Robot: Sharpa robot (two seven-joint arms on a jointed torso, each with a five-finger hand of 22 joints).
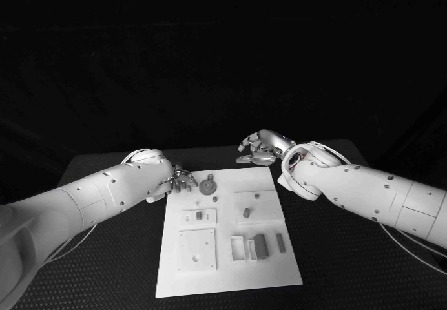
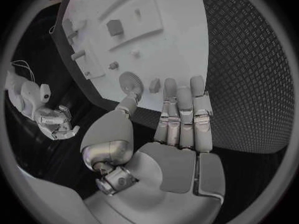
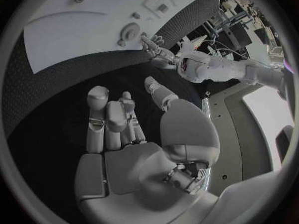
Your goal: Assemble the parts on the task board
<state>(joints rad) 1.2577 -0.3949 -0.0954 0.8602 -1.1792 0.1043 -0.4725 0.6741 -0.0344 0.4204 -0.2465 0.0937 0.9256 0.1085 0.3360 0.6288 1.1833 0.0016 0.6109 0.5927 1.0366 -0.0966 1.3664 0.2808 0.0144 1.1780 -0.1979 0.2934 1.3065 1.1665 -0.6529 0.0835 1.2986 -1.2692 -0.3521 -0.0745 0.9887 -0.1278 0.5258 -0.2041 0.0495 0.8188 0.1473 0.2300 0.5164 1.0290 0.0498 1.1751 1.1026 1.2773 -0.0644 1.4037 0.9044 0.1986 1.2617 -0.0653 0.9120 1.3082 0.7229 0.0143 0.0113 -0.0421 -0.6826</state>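
Note:
The white task board (image 1: 233, 274) lies in the middle of the black table. A round grey disc part (image 1: 208, 186) sits near its far left corner, with a small grey piece (image 2: 154, 86) beside it. My left hand (image 1: 179, 181) hovers at that corner just left of the disc, fingers (image 2: 182, 115) straight and apart, holding nothing; its thumb tip lies close to the disc (image 2: 131, 80). My right hand (image 1: 261, 147) hangs beyond the board's far edge, fingers (image 3: 106, 119) loosely bent with nothing in them.
On the board are a small upright peg (image 1: 247, 211), a little block in a raised square (image 1: 198, 215), a square plate (image 1: 197, 248), several slotted holders (image 1: 251, 247) and a short bar (image 1: 280, 241). Black table surface (image 1: 354, 258) surrounds the board.

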